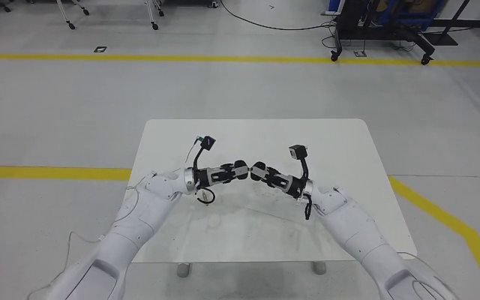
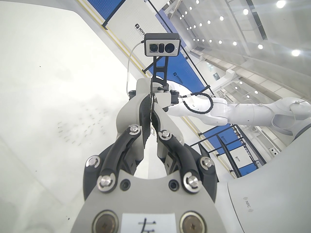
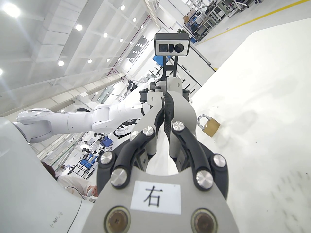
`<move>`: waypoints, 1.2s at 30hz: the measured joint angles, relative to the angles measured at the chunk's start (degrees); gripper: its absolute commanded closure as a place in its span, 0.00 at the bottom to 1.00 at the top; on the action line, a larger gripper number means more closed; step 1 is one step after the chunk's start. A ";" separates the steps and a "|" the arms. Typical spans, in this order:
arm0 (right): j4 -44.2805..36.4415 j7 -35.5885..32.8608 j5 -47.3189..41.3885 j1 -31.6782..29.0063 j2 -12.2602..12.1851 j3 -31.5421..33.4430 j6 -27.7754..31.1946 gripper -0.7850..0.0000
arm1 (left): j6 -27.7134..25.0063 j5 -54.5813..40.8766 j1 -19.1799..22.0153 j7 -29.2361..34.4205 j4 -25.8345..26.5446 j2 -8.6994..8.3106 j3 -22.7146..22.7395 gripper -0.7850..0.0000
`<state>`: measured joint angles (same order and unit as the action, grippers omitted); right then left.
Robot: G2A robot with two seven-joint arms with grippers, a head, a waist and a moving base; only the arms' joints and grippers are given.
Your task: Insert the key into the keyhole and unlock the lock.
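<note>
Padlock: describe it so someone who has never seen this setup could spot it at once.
Start at the white table. Near its middle the right gripper hangs over it, and the padlock lies on the tabletop below the left gripper's wrist. It is the one small metal thing there: a brass-coloured block with a silver loop, against plain white.

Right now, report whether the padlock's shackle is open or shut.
Looks shut: on the padlock lying on the table, both shackle legs enter the body.
</note>
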<state>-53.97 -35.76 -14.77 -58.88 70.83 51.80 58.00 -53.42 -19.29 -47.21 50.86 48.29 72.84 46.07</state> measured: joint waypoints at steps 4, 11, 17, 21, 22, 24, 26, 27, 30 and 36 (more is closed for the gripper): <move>-0.21 -0.57 -0.11 -0.11 0.18 0.36 0.01 0.00 | 0.00 -0.69 0.26 0.00 -0.12 -0.16 -0.32 1.00; -0.37 -0.08 -1.25 -0.60 0.26 1.75 0.00 0.00 | 0.30 -7.66 -0.37 0.33 0.85 -0.39 -0.03 1.00; -0.37 -0.12 -1.22 -0.59 0.26 1.71 0.00 0.00 | 2.32 -11.81 -0.54 1.96 0.98 -0.64 0.35 1.00; -1.23 -1.64 0.26 -0.89 -0.03 1.51 -2.08 0.00 | 4.45 -6.44 -1.42 0.33 3.08 -0.99 0.45 1.00; -1.54 -3.27 0.93 -0.90 -0.33 1.64 -3.29 0.00 | 4.77 -5.05 -1.60 -0.13 3.47 -1.10 0.55 1.00; -2.42 -7.14 0.64 -1.26 -1.25 2.87 -5.03 0.00 | 5.65 -2.47 -2.07 -0.82 4.49 -1.30 0.73 1.00; -3.97 -10.74 -0.69 -2.15 -2.21 4.38 -5.89 0.39 | 6.70 -1.02 -2.50 -0.63 5.50 -1.49 0.85 1.00; -4.75 -12.23 -1.24 -2.54 -2.62 5.03 -6.40 0.48 | 7.23 -0.78 -2.68 -0.15 5.91 -1.56 0.84 1.00; -7.64 -16.29 -2.98 -3.98 -3.80 7.03 -8.38 0.58 | 8.85 -0.90 -3.04 2.36 6.99 -1.79 0.81 1.00; -11.71 -20.06 -4.68 -6.17 -4.84 8.28 -11.95 0.65 | 10.19 -1.60 -3.52 5.71 8.27 -2.00 0.87 1.00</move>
<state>-65.68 -55.82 -19.44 -65.05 65.99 60.08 46.05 -43.23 -20.90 -50.73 56.57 56.56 70.84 46.93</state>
